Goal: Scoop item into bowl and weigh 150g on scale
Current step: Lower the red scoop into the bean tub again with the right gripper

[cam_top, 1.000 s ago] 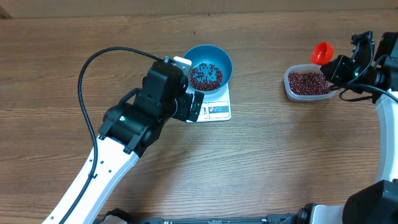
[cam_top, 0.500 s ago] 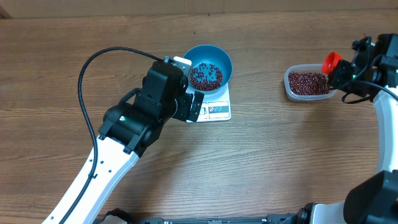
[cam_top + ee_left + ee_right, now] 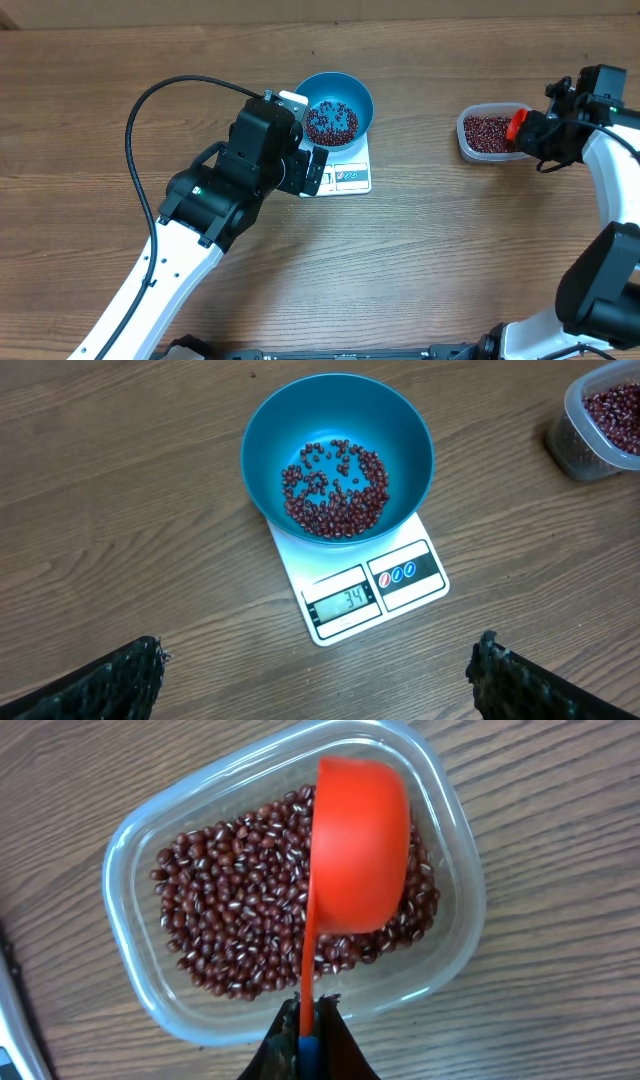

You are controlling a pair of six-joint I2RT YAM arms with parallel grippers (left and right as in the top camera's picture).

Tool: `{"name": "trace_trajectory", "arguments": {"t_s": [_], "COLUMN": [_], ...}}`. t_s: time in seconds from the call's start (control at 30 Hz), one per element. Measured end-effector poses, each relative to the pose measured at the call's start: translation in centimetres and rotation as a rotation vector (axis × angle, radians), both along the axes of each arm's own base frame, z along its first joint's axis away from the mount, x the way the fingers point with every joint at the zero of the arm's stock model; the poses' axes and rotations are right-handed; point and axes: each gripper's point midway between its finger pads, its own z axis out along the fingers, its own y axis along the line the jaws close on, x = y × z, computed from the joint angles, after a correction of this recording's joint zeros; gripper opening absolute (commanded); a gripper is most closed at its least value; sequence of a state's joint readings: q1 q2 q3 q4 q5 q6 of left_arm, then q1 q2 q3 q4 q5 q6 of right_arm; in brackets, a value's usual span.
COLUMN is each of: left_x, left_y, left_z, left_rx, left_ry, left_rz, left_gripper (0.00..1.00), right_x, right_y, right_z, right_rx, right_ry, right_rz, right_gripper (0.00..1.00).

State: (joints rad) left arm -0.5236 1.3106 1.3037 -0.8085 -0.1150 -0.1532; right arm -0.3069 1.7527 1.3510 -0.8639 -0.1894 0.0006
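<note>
1. A black cable (image 3: pixel 140 110) loops over the wooden table (image 3: pixel 450 260) at far left, above the left arm (image 3: pixel 200 200), which reaches in from the lower left.
2. The left gripper (image 3: pixel 315 665) hangs over the near edge of the scale with its jaws spread wide and nothing between them. Its dark fingers (image 3: pixel 110 685) show only at the bottom corners of the wrist view.
3. From overhead, that arm's wrist covers the left part of the scale (image 3: pixel 296 565) and the bowl's left rim.
4. The scale lies flat on the table, its display (image 3: pixel 340 600) reading 34, with blue-marked buttons (image 3: pixel 403 571) just beside it.
5. The blue bowl (image 3: pixel 270 440) stands upright on the scale and hides the far half of the platform.
6. A thin patch of beans (image 3: pixel 335 490) lies in the bowl's bottom; the walls above are bare.
7. Bare wood separates the scale from the clear tub (image 3: pixel 130 870), well apart to the right.
8. The tub holds a loose maroon layer of beans (image 3: pixel 230 920).
9. A red scoop (image 3: pixel 360 845) is over the tub's right side, hiding the beans under it. I cannot tell whether its cup touches them.
10. The right gripper (image 3: pixel 305 1035) is clamped on the scoop's thin handle at the tub's right end.
</note>
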Motion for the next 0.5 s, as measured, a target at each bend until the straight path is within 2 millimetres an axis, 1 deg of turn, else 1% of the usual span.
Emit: {"name": "trace_trajectory", "arguments": {"t_s": [0.2,0.5], "left_x": [0.0,0.0], "left_y": [0.0,0.0], "left_z": [0.0,0.0], "left_rx": [0.0,0.0], "left_ry": [0.0,0.0], "left_rz": [0.0,0.0], "left_gripper": [0.99,1.0], "right_x": [-0.1,-0.3], "right_y": [-0.2,0.1], "right_z": [-1.4,-1.6], "right_rx": [-0.002,-0.001], "right_ry": [0.037,0.051], "right_rz": [-0.002,0.006], "right_gripper": [0.04,0.04]}}
